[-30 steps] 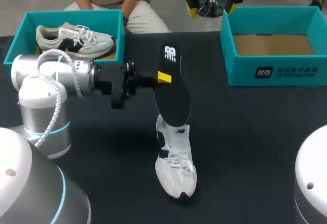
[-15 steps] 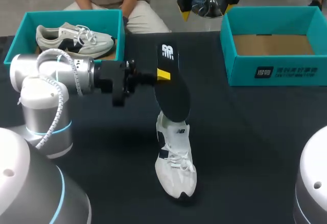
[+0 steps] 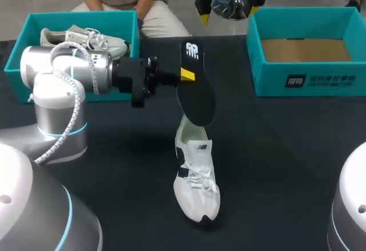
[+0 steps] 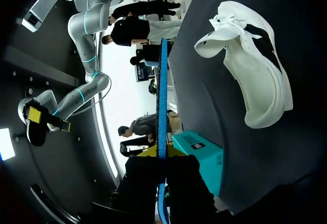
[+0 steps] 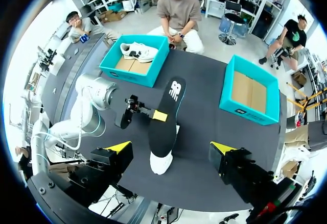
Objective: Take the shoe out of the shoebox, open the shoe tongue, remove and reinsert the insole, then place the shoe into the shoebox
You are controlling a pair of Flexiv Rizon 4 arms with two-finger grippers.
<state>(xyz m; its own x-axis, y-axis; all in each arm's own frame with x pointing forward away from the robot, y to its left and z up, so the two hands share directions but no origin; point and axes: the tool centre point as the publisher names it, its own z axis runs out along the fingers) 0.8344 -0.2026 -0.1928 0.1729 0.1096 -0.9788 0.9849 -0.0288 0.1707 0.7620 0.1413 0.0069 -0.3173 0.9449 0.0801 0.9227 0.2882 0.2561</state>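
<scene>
Black table [image 3: 286,148] with an empty teal shoebox [image 3: 269,79] far right. A white shoe [image 3: 196,182] lies centre, toe nearest. The left tool [image 3: 184,75] pinches the black insole [image 3: 194,99] roughly level, clear above the table and shoe, seemingly for reinsertion. The right tool [image 3: 227,5] hangs above, spread wide, empty.

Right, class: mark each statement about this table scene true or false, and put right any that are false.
1. The left gripper holds the black foam insole up off the table. True.
2. The white lace-up shoe lies inside the right-hand teal cardboard shoebox. False: it lies on the black table, and that box is empty.
3. The right gripper is shut on the shoe. False: it is open, high above the table, holding nothing.
4. The left-hand teal shoebox holds a grey-and-white shoe. True.
</scene>
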